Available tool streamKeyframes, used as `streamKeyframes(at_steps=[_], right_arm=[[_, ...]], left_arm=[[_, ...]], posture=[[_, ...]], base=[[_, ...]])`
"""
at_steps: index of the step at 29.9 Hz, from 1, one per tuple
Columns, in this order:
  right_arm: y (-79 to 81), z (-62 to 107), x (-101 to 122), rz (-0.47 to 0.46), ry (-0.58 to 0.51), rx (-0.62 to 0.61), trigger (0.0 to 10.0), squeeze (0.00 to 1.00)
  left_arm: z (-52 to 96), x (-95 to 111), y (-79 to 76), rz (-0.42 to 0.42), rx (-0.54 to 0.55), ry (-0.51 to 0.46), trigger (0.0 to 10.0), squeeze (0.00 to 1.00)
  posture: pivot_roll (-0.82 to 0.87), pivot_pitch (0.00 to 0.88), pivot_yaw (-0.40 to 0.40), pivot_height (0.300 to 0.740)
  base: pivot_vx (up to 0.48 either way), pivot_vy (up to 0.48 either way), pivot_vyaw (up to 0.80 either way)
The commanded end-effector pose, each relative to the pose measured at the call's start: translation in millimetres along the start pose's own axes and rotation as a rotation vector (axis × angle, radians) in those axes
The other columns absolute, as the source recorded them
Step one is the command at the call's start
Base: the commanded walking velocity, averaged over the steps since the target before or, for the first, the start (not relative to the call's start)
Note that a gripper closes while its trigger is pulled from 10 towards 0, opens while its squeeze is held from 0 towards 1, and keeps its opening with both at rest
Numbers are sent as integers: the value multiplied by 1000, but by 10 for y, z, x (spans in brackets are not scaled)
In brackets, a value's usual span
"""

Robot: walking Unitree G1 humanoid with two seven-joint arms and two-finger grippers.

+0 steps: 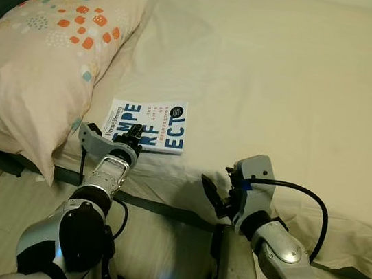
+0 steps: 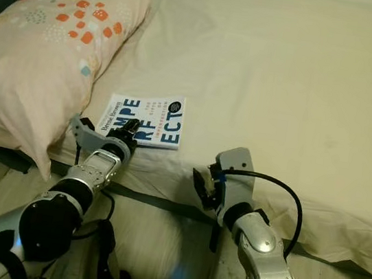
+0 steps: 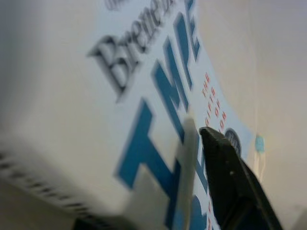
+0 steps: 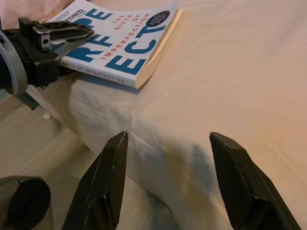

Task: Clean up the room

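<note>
Left tool (image 1: pixel 131 147) at book (image 1: pixel 148 125) near bed (image 1: pixel 264 74) edge, grip state unclear; slide finger under cover, pinch firmly. Right tool (image 4: pixel 168 182) open, idle.

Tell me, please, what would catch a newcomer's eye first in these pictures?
Probably the white book with big blue lettering, lying flat near the bed's front edge, with the left gripper reaching onto its near edge. Beside it to the left lies a large dotted pillow; the right gripper hovers open before the bed's edge.
</note>
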State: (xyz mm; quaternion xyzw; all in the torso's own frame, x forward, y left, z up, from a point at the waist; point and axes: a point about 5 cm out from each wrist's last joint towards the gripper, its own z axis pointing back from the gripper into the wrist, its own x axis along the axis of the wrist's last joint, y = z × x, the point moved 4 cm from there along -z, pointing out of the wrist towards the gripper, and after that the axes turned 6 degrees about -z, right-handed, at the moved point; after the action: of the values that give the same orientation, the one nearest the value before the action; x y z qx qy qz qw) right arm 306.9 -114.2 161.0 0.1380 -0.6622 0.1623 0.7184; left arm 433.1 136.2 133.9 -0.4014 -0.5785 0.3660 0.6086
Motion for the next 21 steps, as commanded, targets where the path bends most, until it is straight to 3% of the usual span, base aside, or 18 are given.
streamKeyframes(at_steps=[1,5,6,10,12,15,21], right_arm=[[37,18,-68,-17,11,14,10000,0],[46,13,-77,-22,12,15,10000,0],[64,8,-83,-25,13,20,10000,0],[76,4,-87,-26,14,23,10000,0],[98,-5,-90,-28,16,31,10000,0],[98,-3,-89,-27,16,33,10000,0],[102,4,-116,-31,22,33,10000,0]], left_arm=[[64,31,166,-44,30,12,10000,1000],[107,93,278,-85,55,6,10000,1000],[144,126,362,-130,69,18,10000,0],[169,145,415,-157,76,28,10000,0],[250,245,578,-291,98,70,10000,0],[301,421,679,-360,124,69,10000,0],[357,593,741,-393,116,68,10000,0]], posture=[[-289,366,101,547],[-286,368,97,547],[-285,368,94,547],[-282,367,90,547],[-286,368,87,547],[-281,366,86,547],[-270,361,96,547]], base=[[0,0,0],[0,0,0],[0,0,0],[0,0,0],[0,0,0],[0,0,0],[0,0,0]])
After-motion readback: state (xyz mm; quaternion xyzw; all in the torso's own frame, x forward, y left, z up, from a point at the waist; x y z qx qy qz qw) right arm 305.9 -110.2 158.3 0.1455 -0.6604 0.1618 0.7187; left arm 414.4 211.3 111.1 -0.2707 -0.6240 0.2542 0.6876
